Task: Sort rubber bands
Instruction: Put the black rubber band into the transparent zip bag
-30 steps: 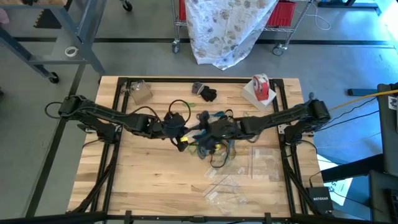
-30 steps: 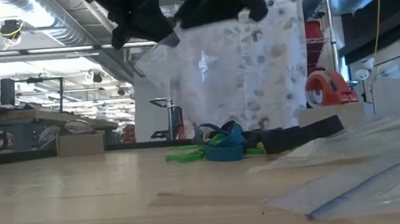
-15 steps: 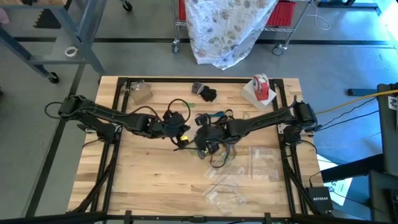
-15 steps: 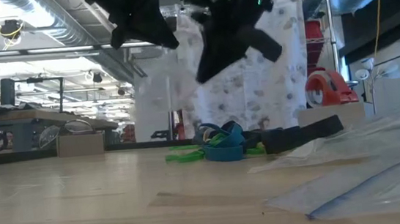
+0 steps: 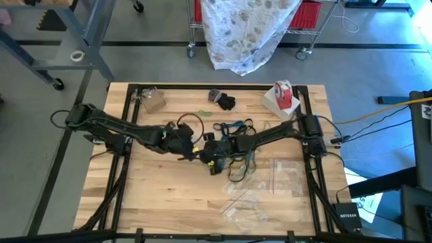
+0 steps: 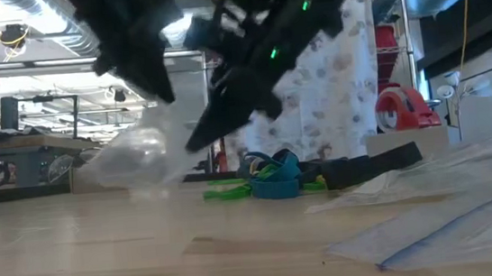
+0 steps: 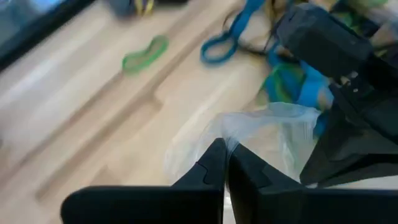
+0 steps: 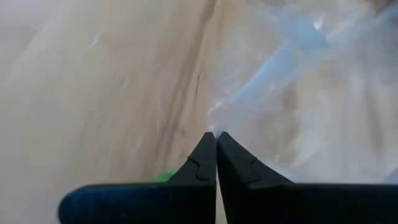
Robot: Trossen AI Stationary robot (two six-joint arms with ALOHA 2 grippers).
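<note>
Pinching one clear plastic bag (image 7: 267, 134) between both grippers: left gripper (image 7: 225, 163) clenched on one edge, right gripper (image 8: 216, 144) clenched on another. I judge the rubber bands (image 5: 233, 128) lie just beyond the right jaws, nearer that arm.

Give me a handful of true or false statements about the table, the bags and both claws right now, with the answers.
1. The left claw is shut on a clear plastic bag. True.
2. The right claw is wide open. False: its fingers are pressed together at the bag's edge.
3. The red-and-white tape roll sits near the table's far right corner. True.
4. All the rubber bands are already bagged. False: loose bands lie on the wood, including a single green band.
5. More clear bags lie flat on the table nearer the front. True.
</note>
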